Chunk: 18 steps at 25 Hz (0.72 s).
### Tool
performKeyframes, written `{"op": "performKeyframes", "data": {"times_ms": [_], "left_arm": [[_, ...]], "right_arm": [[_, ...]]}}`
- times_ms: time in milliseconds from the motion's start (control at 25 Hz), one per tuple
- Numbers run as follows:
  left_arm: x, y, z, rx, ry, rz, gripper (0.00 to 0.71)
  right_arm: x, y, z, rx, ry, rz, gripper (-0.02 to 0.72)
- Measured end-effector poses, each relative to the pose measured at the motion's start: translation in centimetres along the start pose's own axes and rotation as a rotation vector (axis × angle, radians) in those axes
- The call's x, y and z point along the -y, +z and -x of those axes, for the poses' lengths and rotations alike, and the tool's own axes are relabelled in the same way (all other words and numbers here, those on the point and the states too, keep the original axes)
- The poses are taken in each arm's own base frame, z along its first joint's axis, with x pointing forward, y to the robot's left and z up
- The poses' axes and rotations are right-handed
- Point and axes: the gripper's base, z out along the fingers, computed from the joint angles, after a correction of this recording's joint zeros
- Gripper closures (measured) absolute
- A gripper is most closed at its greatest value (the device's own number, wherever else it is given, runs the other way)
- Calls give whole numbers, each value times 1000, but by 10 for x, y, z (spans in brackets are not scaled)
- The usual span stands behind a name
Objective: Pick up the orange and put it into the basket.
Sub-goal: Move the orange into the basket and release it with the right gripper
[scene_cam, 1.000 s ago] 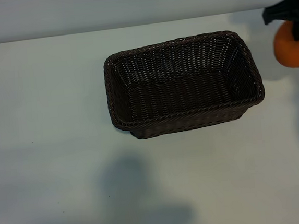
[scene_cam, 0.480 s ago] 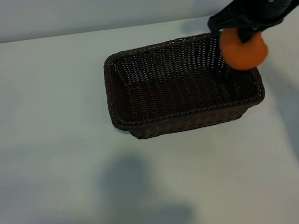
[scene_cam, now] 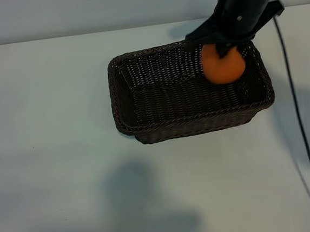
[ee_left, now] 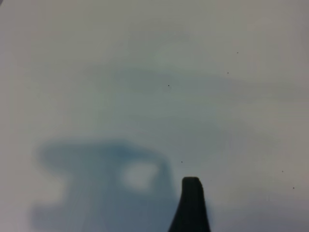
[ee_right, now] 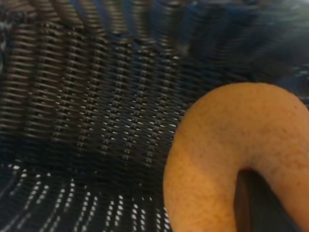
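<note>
The orange [scene_cam: 224,65] hangs over the right end of the dark brown woven basket [scene_cam: 198,116], about level with its rim. My right gripper [scene_cam: 223,47] comes down from above and is shut on the orange. In the right wrist view the orange [ee_right: 227,145] fills the near corner, one dark fingertip [ee_right: 256,203] presses into its skin, and the basket's woven inner wall [ee_right: 96,96] lies behind it. The left arm is out of the exterior view. Its wrist view shows only one dark fingertip [ee_left: 191,200] above bare table, with nothing held.
The basket stands in the middle of a white table [scene_cam: 47,131]. A black cable [scene_cam: 300,125] trails down the right side from the right arm. A wall borders the far edge of the table.
My right arm has carried the orange leftward from the table's right edge to above the basket's right end, and a little lower. The basket has not moved.
</note>
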Motion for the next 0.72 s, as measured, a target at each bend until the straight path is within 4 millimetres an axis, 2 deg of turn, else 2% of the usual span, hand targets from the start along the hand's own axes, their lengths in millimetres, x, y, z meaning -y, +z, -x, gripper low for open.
{"op": "performKeyframes", "data": {"times_ms": [280, 400, 520, 600, 720], "left_arm": [[0, 0, 0, 0, 0, 0, 118], [0, 0, 0, 0, 0, 0, 118], [0, 0, 0, 0, 1, 0, 118], [0, 0, 0, 0, 1, 0, 118], [0, 0, 0, 0, 1, 0, 118]], "right_arm": [[-1, 56, -2, -94, -26, 5, 619], [-1, 67, -3, -118, -34, 5, 619], [-1, 68, -3, -118, -33, 7, 605], [-2, 68, -3, -119, -27, 14, 553], [-3, 68, -4, -123, -19, 26, 383]]}}
